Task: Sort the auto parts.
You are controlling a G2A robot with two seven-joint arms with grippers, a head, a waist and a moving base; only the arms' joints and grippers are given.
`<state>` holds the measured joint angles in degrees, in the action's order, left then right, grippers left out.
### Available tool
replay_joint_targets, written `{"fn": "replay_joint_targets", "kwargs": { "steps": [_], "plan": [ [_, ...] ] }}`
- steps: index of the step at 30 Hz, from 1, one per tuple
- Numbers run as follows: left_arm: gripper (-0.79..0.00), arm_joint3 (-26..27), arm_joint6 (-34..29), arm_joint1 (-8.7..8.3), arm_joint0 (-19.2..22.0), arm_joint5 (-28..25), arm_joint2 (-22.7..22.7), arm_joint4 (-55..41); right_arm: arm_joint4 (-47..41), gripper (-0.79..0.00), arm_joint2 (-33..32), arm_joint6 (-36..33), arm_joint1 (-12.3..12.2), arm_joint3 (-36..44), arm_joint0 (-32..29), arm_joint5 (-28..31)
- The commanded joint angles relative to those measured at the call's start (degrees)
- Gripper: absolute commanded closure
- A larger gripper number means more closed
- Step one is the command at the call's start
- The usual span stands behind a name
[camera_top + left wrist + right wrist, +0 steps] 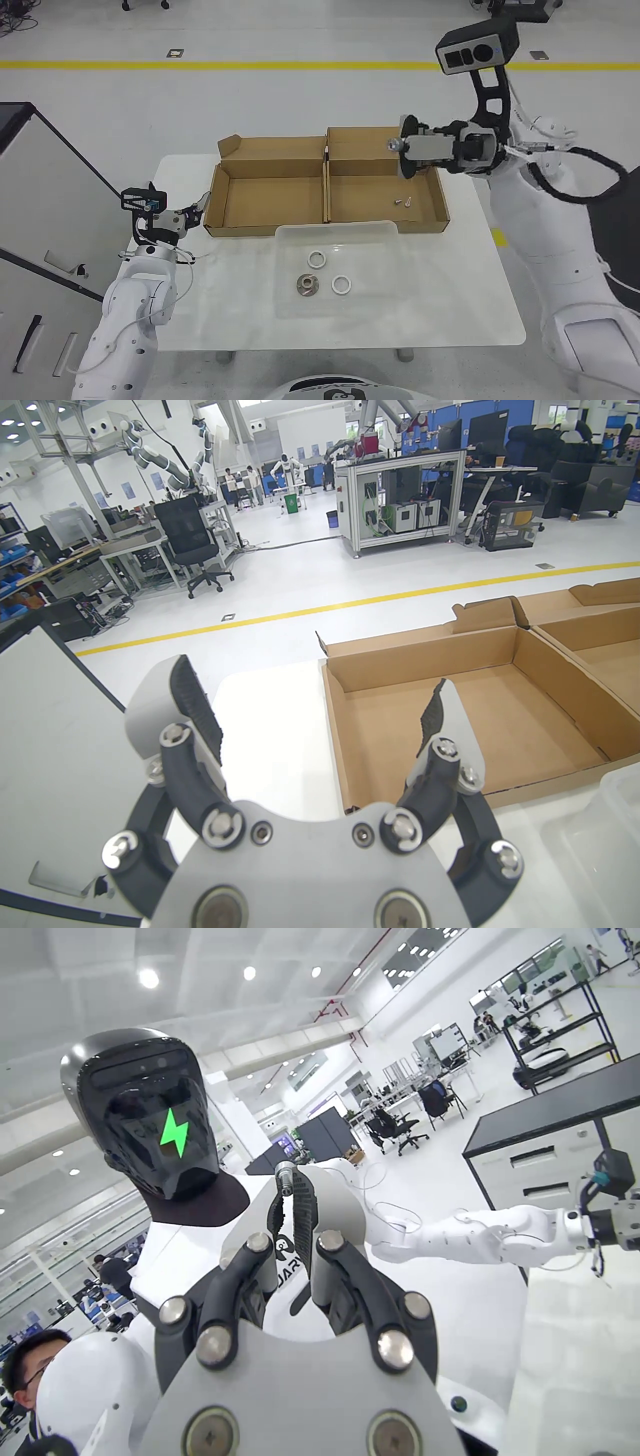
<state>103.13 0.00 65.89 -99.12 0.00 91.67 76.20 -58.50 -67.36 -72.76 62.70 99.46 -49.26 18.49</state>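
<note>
My right gripper (400, 146) (289, 1188) hangs over the right cardboard box (432, 200), turned upward, and is shut on a small metal bolt (284, 1174) (393, 146) pinched at its fingertips. Two more small bolts lie on that box's floor. The left cardboard box (265, 200) (465, 720) holds nothing. In front of the boxes a clear plastic tray (385, 235) (617, 800) holds two white rings (316, 258) (341, 285) and a metal bearing-like part (305, 286). My left gripper (195, 213) (310, 695) stays open just off the left box's outer wall, with nothing between its fingers.
The boxes' flaps (230, 148) stand up along the far side. A grey cabinet (40, 190) stands left of the white table (470, 290). Bare table surface lies right of the tray and along the front edge.
</note>
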Motion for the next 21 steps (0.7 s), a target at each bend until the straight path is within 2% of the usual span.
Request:
{"fn": "replay_joint_targets", "kwargs": {
  "steps": [1, 7, 12, 17, 21],
  "plan": [
    [-0.785, 0.0, 0.0, 0.00, 0.0, 0.0, 0.0, 0.0, -2.0, 0.000, -0.1, -0.2, 0.2, 0.5, -0.6, 0.2],
    [-0.785, 0.0, 0.0, 0.00, 0.0, 0.0, 0.0, 0.0, -13.8, 0.000, 0.3, -3.1, 1.2, 0.6, -2.3, 2.7],
    [-0.785, 0.0, 0.0, 0.00, 0.0, 0.0, 0.0, 0.0, -18.5, 0.000, -0.1, -4.4, 2.0, 0.1, -3.1, 3.6],
    [-0.785, 0.0, 0.0, 0.00, 0.0, 0.0, 0.0, 0.0, -18.1, 0.000, -0.9, -4.6, 2.4, -0.1, -3.3, 3.6],
    [-0.785, 0.0, 0.0, 0.00, 0.0, 0.0, 0.0, 0.0, -11.6, 0.000, -2.1, -3.6, 2.3, -0.1, -2.8, 2.4]
  ]
}}
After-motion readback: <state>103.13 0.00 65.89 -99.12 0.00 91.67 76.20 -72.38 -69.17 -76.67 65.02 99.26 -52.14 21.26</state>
